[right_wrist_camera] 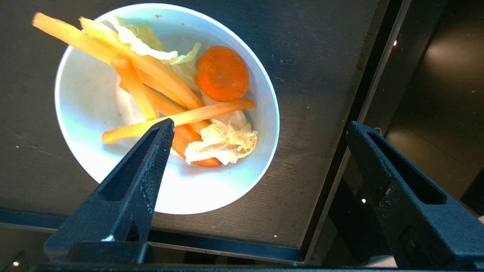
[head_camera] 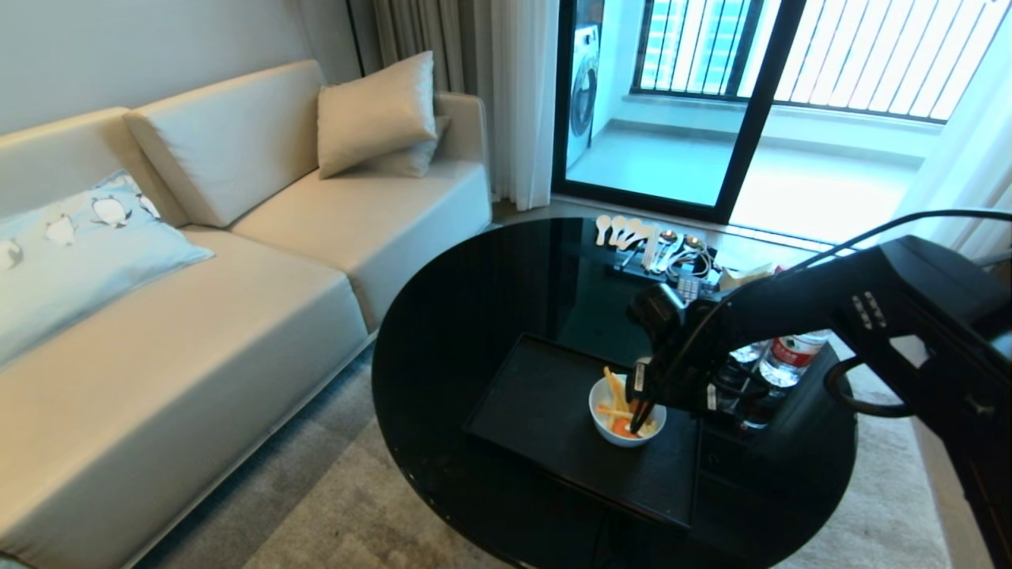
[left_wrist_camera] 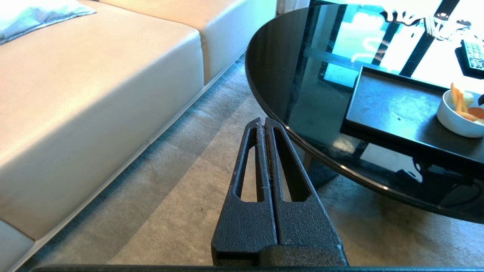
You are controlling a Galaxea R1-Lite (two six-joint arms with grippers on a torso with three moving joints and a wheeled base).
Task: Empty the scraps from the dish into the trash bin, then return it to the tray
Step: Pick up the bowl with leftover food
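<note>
Now my right end effector (right_wrist_camera: 261, 128) hangs spread wide over the dish (right_wrist_camera: 87, 90), one finger (right_wrist_camera: 147, 166) above the scraps (right_wrist_camera: 221, 73), the other past its rim. Beneath it, the dish sits on the tray (right_wrist_camera: 314, 49), near a corner. My left end effector (left_wrist_camera: 265, 122), pressed together, hovers beside the table (left_wrist_camera: 287, 75).

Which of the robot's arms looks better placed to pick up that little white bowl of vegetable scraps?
The right one, probably. The right gripper hangs open directly over the bowl on the tray. The left gripper is shut and sits off beside the table, above the carpet.
</note>
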